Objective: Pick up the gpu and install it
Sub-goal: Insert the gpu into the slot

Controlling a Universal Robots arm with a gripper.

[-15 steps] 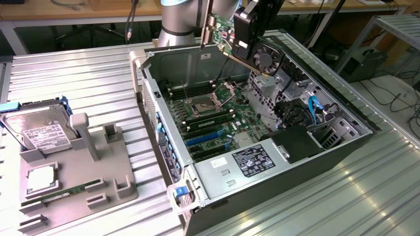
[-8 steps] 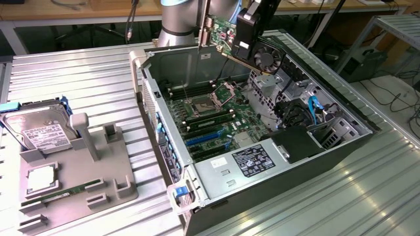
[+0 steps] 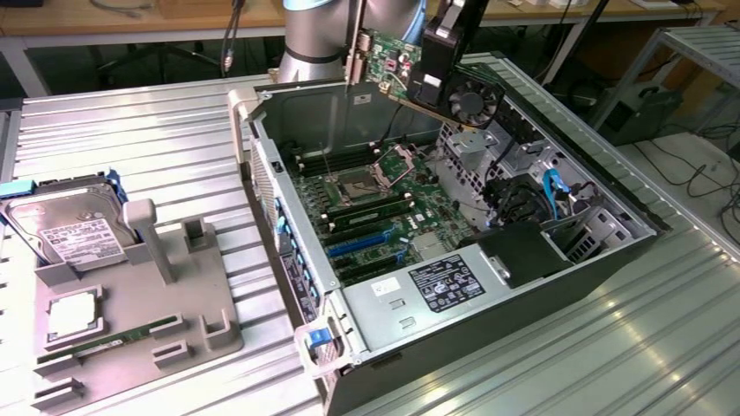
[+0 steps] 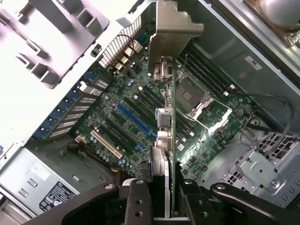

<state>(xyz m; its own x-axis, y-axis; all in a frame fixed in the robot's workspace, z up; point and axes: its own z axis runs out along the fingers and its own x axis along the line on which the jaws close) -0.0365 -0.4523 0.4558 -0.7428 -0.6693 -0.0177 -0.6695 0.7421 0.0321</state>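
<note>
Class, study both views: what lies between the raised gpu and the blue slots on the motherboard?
Nothing but open air. The exterior view shows the gpu held clear above the blue slots inside the open case.

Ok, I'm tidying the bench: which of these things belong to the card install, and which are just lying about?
In the job: graphics card, held by the gripper; open computer case.
Lying about: hard drive, memory stick, grey holder under them.

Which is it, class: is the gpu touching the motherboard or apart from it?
Apart. The exterior view shows the gpu hanging above the rim of the open case, well clear of the motherboard down inside it.
</note>
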